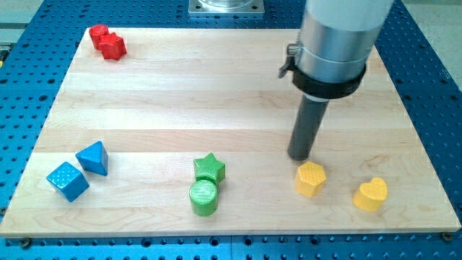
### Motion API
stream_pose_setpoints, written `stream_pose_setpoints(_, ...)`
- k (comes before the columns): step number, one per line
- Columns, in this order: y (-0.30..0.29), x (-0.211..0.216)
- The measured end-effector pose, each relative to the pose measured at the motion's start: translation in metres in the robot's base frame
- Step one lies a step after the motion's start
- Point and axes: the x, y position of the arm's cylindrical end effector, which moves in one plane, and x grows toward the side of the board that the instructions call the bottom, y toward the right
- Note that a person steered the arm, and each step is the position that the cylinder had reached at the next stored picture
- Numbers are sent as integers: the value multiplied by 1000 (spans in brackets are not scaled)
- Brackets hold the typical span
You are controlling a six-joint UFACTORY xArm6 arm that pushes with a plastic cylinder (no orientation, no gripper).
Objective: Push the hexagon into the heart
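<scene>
No readable text, labels, brands, numbers or signs on anything

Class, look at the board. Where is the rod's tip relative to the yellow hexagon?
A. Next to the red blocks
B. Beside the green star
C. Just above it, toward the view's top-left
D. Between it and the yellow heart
C: my tip sits just above and slightly left of the yellow hexagon, on the side away from the yellow heart, which lies to the hexagon's right.

Two red blocks (108,41), two blue (81,169), two green (206,183), two yellow (339,185).
</scene>
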Motion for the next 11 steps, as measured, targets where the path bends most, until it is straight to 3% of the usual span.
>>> stream_pose_setpoints(1,16,50)
stream_pose_setpoints(2,8,44)
stream_pose_setpoints(3,-38,41)
stream_pose_setpoints(4,-42,101)
stream_pose_setpoints(6,-24,102)
stream_pose_setpoints(10,69,103)
stream_pose_setpoints(11,54,103)
